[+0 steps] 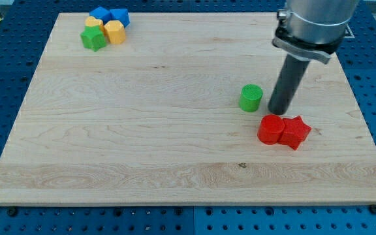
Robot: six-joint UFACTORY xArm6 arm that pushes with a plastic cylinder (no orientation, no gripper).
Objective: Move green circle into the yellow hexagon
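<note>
My tip rests on the wooden surface just beside the green circle, at its 3 o'clock, and just at 12 o'clock of the red cylinder; a red star touches that cylinder at its 3 o'clock; the rod carries no fingers, so none are wide or narrow; the yellow hexagon sits well apart toward 10 o'clock, clustered with a green block, another yellow block and two blue blocks.
</note>
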